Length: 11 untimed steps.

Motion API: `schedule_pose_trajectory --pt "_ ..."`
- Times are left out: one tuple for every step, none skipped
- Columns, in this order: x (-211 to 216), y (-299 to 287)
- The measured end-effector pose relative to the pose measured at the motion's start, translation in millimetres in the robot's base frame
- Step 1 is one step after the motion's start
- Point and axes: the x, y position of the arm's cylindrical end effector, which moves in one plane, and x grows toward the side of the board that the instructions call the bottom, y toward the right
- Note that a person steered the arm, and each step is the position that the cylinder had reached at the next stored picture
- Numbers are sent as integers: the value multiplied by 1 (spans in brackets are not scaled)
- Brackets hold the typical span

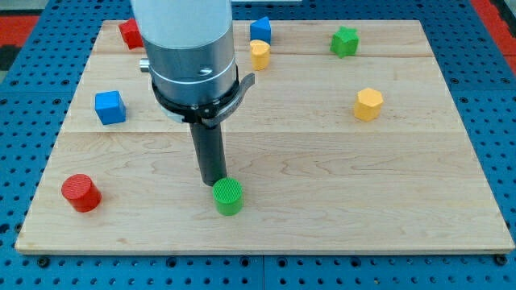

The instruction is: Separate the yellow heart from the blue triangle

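My tip (214,182) is resting just behind and touching the green cylinder (228,196) near the tabletop's (322,201) bottom; there is no hand, only a bare rod. Risk: sweeping up could be dragging that cylinder along, or clipping both targets together. The yellow heart (259,54) is sitting well apart toward the view's top, touching the blue triangle (260,31).

My tip (214,182) low centre, touching green cylinder (228,196). Yellow heart (259,54) touching blue triangle (260,31) at top centre. Red cylinder (81,192) lower left.
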Motion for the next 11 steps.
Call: schedule_pose_trajectory --pt "-8 16" --pt "-91 58" --pt "-164 84" --pt "-195 109" --pt "-199 109" --pt "-233 129" --pt "-265 118" --pt "-271 79" --pt "-248 22" --pt "-217 -12" --pt "-188 -14"
